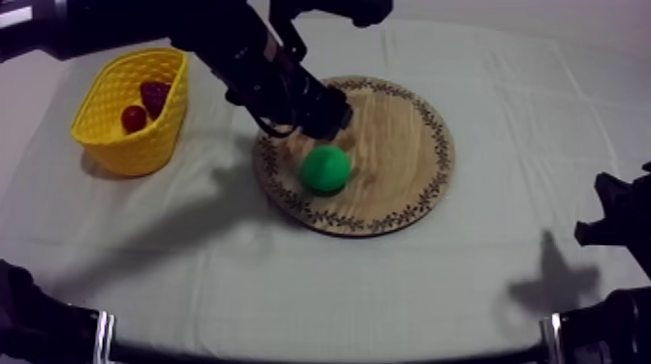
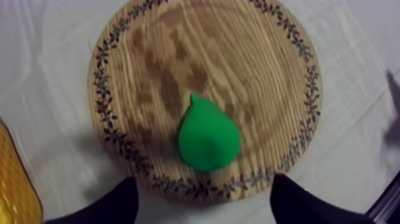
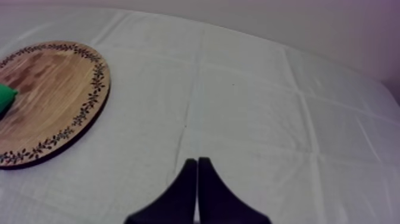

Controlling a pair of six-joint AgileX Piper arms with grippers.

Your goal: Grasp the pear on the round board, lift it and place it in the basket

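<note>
Pear (image 2: 208, 138): we see it lying on its side on the wooden board (image 1: 407, 145), off the board's middle and near the patterned rim on the side that faces the basket. Its narrow stalk end points toward the board's middle.
Left tool (image 2: 204, 184): it hangs above the board's rim, just beside the pear. Its two black fingers (image 2: 125, 202) stand wide apart with nothing between them, and neither touches the pear.
Right tool (image 3: 197, 179): its fingers lie together as a narrow wedge and hold nothing. It hangs well above bare cloth, well apart from the board, on the side away from the basket.
Yellow basket (image 1: 131, 145): it stands upright on the table (image 1: 291, 281), clear of the board, off the rim nearest the pear.
Basket contents: a small red fruit (image 1: 134, 118) lies inside, with a darker fruit (image 1: 155, 95) touching it. We cannot tell the darker one's kind.
Board: it lies flat on the cloth, with the pear alone on it.
</note>
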